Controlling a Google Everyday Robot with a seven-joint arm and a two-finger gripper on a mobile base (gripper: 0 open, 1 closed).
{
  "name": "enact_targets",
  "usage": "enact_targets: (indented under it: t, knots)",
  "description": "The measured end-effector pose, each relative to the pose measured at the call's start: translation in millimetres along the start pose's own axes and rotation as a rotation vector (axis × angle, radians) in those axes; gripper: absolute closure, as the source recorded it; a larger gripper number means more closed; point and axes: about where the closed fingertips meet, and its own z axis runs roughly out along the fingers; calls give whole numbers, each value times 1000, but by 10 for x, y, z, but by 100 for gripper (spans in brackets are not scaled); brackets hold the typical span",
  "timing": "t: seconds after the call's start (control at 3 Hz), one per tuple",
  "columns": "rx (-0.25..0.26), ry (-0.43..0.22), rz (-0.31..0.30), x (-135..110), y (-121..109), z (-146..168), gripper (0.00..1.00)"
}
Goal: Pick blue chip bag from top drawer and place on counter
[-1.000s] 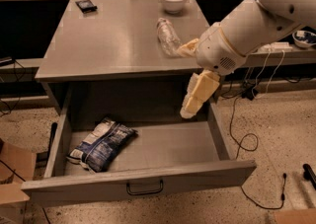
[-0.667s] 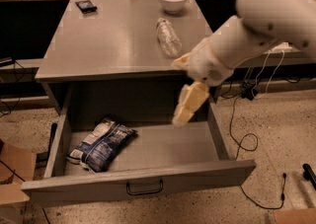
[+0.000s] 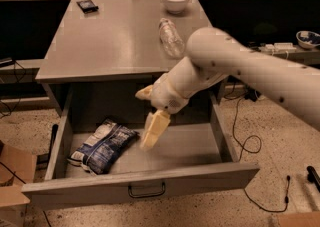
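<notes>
Big white arm [image 3: 250,68] reaching down from the right, gripper [image 3: 151,133] pointing down inside the pulled-out top drawer [image 3: 140,185], wide open, blue chip bag [image 3: 102,146] crumpled, lying in the drawer's left part, just beside the gripper, white marks unreadable, clear bottle [image 3: 171,38] on the counter [image 3: 110,41].

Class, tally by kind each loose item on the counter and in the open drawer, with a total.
Chip bags: 1, blue chip bag, in the top drawer
Bottles: 1, clear bottle, on the counter
Bowls: 1, white bowl
Others: 1, small dark item
Total: 4
The tool hangs over the drawer beside the bag.
</notes>
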Motion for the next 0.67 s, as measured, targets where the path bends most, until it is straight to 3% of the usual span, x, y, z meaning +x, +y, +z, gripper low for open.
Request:
enact_targets:
  t: [0.33, 0.67]
  knots:
    - [-36, -46, 0, -9, -4, 474, 0]
    - [-31, -98, 27, -7, -116, 1039, 0]
